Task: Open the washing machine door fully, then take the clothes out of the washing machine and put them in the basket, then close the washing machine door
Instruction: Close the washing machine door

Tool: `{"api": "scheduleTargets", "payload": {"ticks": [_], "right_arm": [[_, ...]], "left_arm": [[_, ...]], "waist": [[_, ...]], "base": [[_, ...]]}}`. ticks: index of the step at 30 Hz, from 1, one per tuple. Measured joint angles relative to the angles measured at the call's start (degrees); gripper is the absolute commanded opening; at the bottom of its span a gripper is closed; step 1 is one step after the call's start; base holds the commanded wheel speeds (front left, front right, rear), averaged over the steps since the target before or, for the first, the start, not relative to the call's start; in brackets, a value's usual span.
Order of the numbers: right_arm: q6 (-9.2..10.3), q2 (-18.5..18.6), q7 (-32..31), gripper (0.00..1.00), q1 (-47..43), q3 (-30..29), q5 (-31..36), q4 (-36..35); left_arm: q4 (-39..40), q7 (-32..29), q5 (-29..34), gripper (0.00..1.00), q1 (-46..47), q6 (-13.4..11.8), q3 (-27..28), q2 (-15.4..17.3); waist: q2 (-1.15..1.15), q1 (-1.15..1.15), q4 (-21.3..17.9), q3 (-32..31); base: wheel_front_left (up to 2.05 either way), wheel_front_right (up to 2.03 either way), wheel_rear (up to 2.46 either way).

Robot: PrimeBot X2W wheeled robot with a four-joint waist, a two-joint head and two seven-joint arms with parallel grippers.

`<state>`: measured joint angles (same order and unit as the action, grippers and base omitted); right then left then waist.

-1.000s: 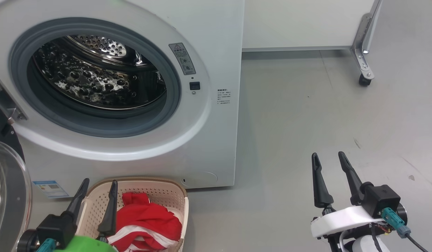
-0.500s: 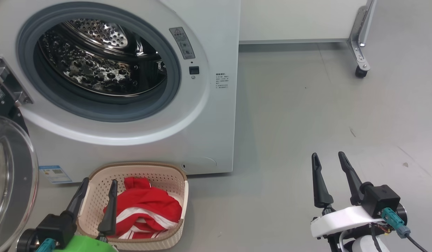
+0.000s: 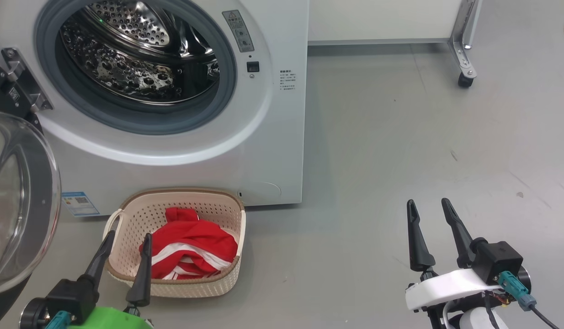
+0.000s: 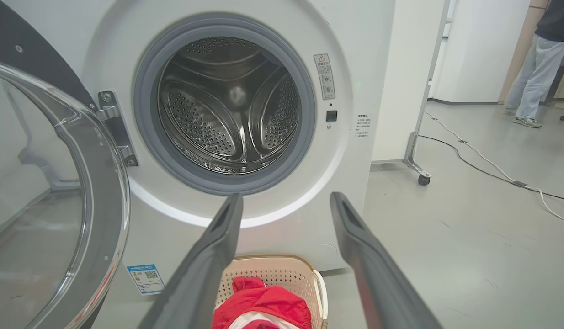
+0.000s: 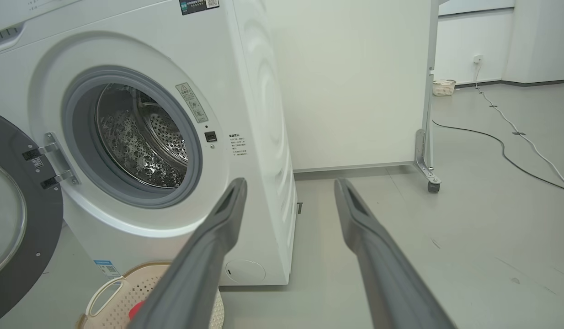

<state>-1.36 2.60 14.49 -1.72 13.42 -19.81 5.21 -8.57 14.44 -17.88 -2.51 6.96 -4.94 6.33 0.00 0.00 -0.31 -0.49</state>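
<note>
Two claws show from my head: my left gripper [image 3: 129,234], fingers spread and holding nothing, by the near edge of the basket [image 3: 181,191] where the red clothes [image 3: 190,246] lie; my right gripper [image 3: 427,201], spread too, over the floor [image 3: 401,137].

From my left wrist, the washing machine [image 4: 355,59] stands open, and the washing machine door [image 4: 103,183] is swung wide at left.

From my right wrist, the basket sits at the washing machine's foot.
</note>
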Motion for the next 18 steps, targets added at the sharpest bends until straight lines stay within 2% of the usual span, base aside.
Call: {"api": "scheduleTargets", "payload": {"ticks": [18], "right_arm": [[-0.01,0.0,0.0,1.00,0.0,0.2,-0.3,0.1]], "left_arm": [[1.1,0.0,0.4,1.00,0.0,0.2,-0.8,0.0]], "waist": [[0.00,0.00,-0.1,-0.4]], "base": [[-1.03,1.03,0.00]]}}
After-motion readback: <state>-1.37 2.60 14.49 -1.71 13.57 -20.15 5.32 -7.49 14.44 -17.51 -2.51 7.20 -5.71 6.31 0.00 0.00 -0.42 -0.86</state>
